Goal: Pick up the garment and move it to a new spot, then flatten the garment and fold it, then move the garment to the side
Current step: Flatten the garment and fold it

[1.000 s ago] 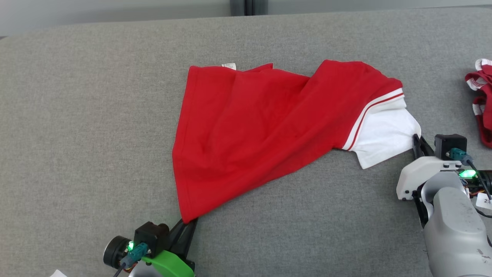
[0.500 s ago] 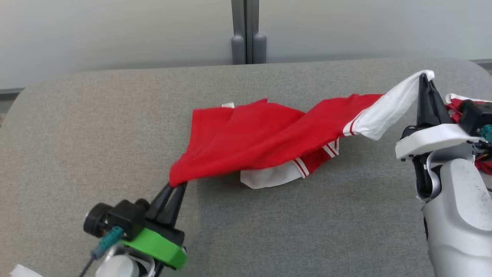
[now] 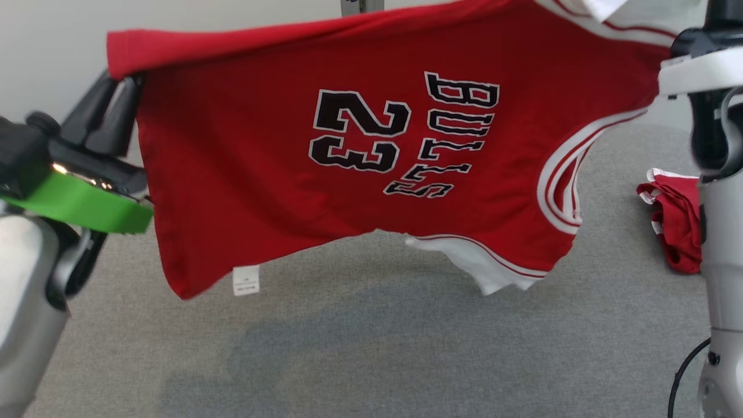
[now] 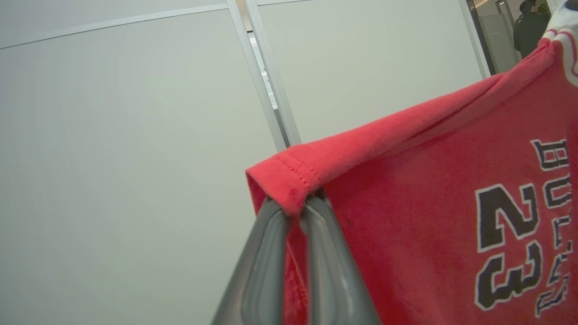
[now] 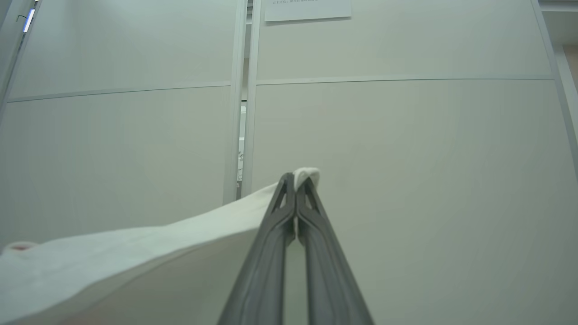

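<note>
Garment (image 3: pixel 348 174): a red sleeveless jersey with white trim, shown lifted and spread between the two grippers above the grey tabletop (image 3: pixel 377 360). Left gripper (image 4: pixel 295 205): jaws closed on a stitched red hem corner, which folds over the fingertips. Right gripper (image 5: pixel 295 178): jaws pressed together on a white edge of the cloth, a small tuft of which stands past the tips. Between these two grips the upper edge of the jersey runs nearly taut across the head view, rising slightly toward the robot's right. The body hangs below that edge with its printed face toward the head camera. The black, white-outlined number "23" (image 3: pixel 357 130) and the word "BULLS" (image 3: pixel 450 136) are turned sideways. A white-striped armhole (image 3: pixel 560 180) curves down the right side. A white panel (image 3: pixel 482 267) hangs at the lower edge, and a small white label (image 3: pixel 246 280) dangles near the lower left corner. The cloth hangs clear of the tabletop and casts a soft shadow (image 3: pixel 348 348) on it. A second red-and-white garment (image 3: pixel 673 226) lies crumpled on the tabletop at the right, apart from the held jersey and partly behind the right arm (image 3: pixel 720 261). Background: pale wall panels (image 4: pixel 113 135) with a vertical joint.
</note>
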You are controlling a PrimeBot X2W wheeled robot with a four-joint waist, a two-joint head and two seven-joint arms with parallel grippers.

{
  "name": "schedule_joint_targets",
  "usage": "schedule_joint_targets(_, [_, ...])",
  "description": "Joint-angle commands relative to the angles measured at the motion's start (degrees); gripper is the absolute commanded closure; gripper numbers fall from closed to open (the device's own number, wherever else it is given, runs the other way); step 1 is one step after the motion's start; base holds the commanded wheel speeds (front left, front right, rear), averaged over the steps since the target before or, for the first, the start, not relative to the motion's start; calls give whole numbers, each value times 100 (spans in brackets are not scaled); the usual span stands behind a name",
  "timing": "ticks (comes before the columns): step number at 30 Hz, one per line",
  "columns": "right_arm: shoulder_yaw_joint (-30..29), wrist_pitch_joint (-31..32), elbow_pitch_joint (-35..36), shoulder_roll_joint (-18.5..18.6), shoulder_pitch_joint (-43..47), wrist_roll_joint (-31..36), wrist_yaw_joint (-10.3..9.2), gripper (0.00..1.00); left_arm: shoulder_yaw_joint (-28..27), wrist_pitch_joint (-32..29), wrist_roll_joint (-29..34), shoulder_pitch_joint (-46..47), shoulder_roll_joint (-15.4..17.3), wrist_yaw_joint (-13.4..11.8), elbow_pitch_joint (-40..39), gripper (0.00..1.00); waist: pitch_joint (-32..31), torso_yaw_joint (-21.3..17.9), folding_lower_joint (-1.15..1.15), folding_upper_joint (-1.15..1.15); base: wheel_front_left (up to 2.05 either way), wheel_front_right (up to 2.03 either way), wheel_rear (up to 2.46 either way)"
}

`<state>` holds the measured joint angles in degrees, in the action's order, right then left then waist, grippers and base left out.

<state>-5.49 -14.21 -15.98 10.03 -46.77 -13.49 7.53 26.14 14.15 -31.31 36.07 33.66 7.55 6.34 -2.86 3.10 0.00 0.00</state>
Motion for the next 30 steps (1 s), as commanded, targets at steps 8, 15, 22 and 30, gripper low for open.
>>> schedule_joint_targets(8, [217,452,-234,229,-886,329,-10,100,404,-481,-687,1091,438,-16,439,100,370,-34,0,0,0,0,0])
schedule_joint_targets(15, [47,297,-944,-87,-2033,1381,-11,100,496,-266,-1321,1877,417,-16,1077,100,1454,-100,0,0,0,0,0])
schedule_joint_targets(22, [-668,-57,-1277,-499,-3217,2394,-11,100,484,58,-1788,3022,74,-16,1864,100,2137,-157,0,0,0,0,0])
schedule_joint_targets(30, [-896,-100,-954,-657,-2102,2244,-11,100,647,99,-2111,2210,-265,-16,2274,100,2010,-271,0,0,0,0,0])
